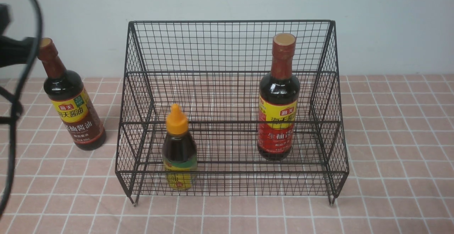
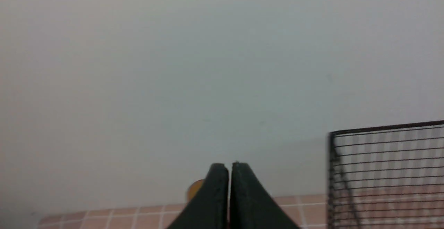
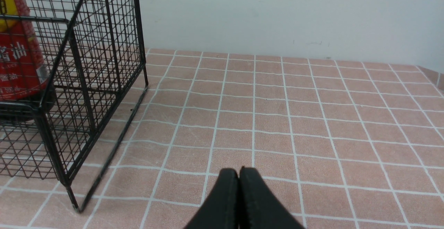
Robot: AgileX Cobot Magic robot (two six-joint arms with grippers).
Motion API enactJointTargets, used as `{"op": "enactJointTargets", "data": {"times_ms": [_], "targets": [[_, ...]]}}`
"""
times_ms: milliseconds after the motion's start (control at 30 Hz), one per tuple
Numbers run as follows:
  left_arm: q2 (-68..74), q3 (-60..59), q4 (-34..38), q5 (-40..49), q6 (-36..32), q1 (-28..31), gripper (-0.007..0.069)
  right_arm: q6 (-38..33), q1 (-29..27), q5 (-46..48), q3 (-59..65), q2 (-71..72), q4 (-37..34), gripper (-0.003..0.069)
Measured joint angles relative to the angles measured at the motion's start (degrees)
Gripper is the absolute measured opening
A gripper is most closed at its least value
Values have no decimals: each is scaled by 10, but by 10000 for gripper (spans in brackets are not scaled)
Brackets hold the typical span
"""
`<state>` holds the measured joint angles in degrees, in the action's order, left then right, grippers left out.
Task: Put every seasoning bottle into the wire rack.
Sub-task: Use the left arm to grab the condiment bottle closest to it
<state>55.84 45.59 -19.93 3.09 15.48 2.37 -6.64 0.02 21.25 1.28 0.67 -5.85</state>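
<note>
The black wire rack [image 1: 230, 46] stands mid-table. A tall bottle with a red label [image 1: 278, 120] stands upright on its middle tier at the right. The short bottle with the orange cap [image 1: 179, 149] stands on the lowest front tier at the left. The other tall bottle, with a brown label [image 1: 72, 106], stands on the table outside the rack to the left, its top leaning left. My left gripper [image 2: 229, 166] is shut and empty, held high, and that bottle's cap [image 2: 194, 187] peeks out just behind one finger. My right gripper [image 3: 238, 170] is shut and empty, low over the table right of the rack [image 3: 86, 66].
A black cable [image 1: 21, 85] hangs across the left edge of the front view, beside a dark part of the left arm [image 1: 12, 51]. A pale wall stands close behind the rack. The pink checked tablecloth [image 1: 397, 138] spreads to the right of the rack.
</note>
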Motion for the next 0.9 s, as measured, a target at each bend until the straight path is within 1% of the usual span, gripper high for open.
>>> {"op": "enactJointTargets", "data": {"times_ms": [33,67,133,200,267,300,333,400,467,533,567,633,667,800,867,900], "targets": [[11,0,0,-4,10,29,-7,0,0,0,0,0,0,-15],[12,0,0,-4,11,29,-7,0,0,0,0,0,0,-15],[32,1,0,-21,27,58,-6,0,0,0,0,0,0,-15],[44,1,0,-40,33,64,-5,0,0,0,0,0,0,-15],[66,1,-2,-96,34,66,10,0,0,0,0,0,0,-15],[68,1,-2,-101,34,66,12,0,0,0,0,0,0,-15],[83,1,-4,-142,35,66,34,0,0,0,0,0,0,-15],[105,1,-4,-183,35,66,72,0,0,0,0,0,0,-15],[125,1,-5,-214,34,66,126,0,0,0,0,0,0,-15],[150,1,-5,-238,34,66,205,0,0,0,0,0,0,-15],[155,1,-5,-243,34,66,214,0,0,0,0,0,0,-15],[179,1,-6,-258,34,66,307,0,0,0,0,0,0,-15],[196,1,-6,-271,34,66,389,0,0,0,0,0,0,-15],[228,2,-6,-292,33,66,531,0,0,0,0,0,0,-15],[245,3,-6,-306,30,66,570,0,0,0,0,0,0,-15],[247,3,-6,-306,30,66,573,0,0,0,0,0,0,-15]]}}
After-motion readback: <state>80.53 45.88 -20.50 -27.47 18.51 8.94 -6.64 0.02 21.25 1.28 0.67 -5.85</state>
